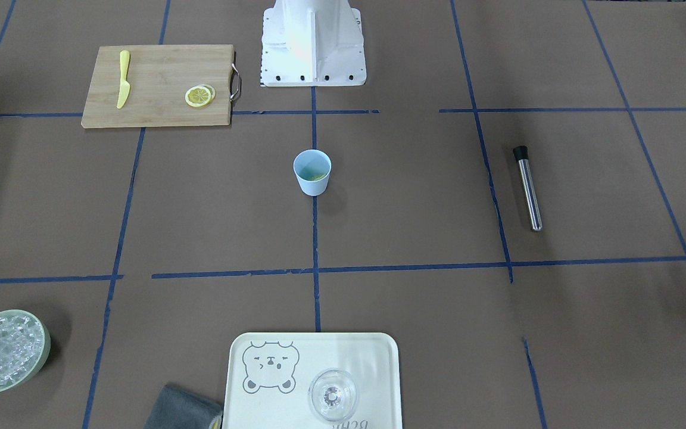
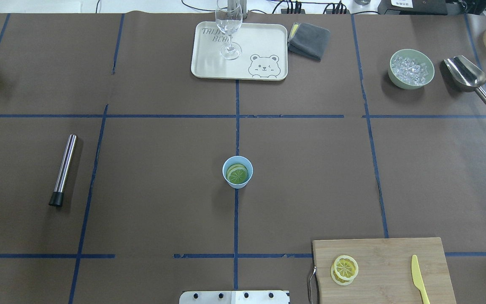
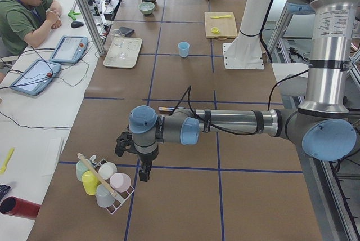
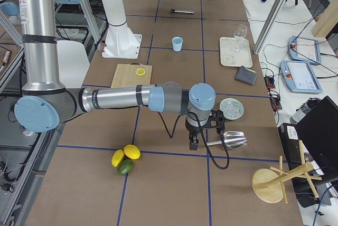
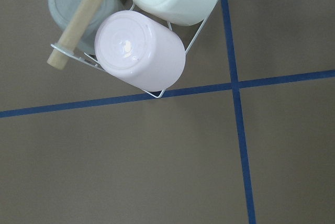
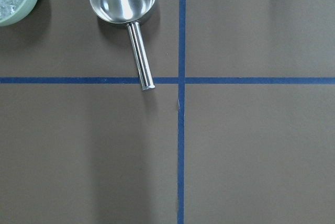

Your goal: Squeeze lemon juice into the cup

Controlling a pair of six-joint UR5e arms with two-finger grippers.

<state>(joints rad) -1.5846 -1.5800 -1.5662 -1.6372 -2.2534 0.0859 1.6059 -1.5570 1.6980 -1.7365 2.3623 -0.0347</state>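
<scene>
The light-blue cup (image 2: 243, 162) stands upright at the table's centre, also seen from the front (image 1: 312, 185). Inside it lie greenish-yellow round slices (image 2: 237, 173). Two stacked lemon slices (image 2: 344, 269) rest on the wooden cutting board (image 2: 386, 261). My left gripper (image 3: 144, 177) hangs far from the cup, by a rack of upturned cups. My right gripper (image 4: 194, 144) hangs near the metal scoop. Both show only in the side views, and both are open. Neither wrist view shows fingers.
A yellow plastic knife (image 2: 419, 278) lies on the board. A steel muddler (image 2: 63, 169), a tray (image 2: 264, 42) with a clear glass (image 2: 228, 29), a grey cloth (image 2: 309, 40), an ice bowl (image 2: 411, 69) and a scoop (image 2: 468, 78) ring the table. A person (image 3: 25, 13) sits beside it.
</scene>
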